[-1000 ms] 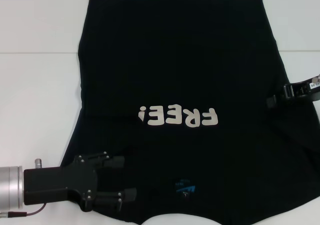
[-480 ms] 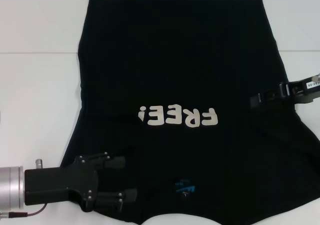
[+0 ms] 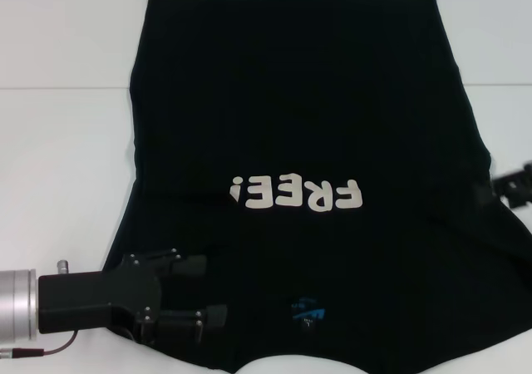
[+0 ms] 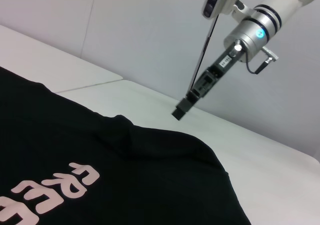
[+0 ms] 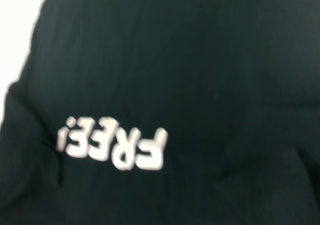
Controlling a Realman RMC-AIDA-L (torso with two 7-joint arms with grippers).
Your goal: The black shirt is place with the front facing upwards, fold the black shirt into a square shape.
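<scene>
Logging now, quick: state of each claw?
Left claw: open, over the shirt near its collar.
Right claw: cannot tell, at shirt's right edge.

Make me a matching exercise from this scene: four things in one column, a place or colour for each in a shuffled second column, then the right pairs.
Things:
1. black shirt
2. FREE! lettering
3. neck label
4. left gripper

Places or colours:
A. blue, near the collar at the shirt's near edge
B. over the shirt's near left corner
C. spread flat on the white table
D. cream, across the shirt's front

Pairs: 1-C, 2-D, 3-A, 4-B
</scene>
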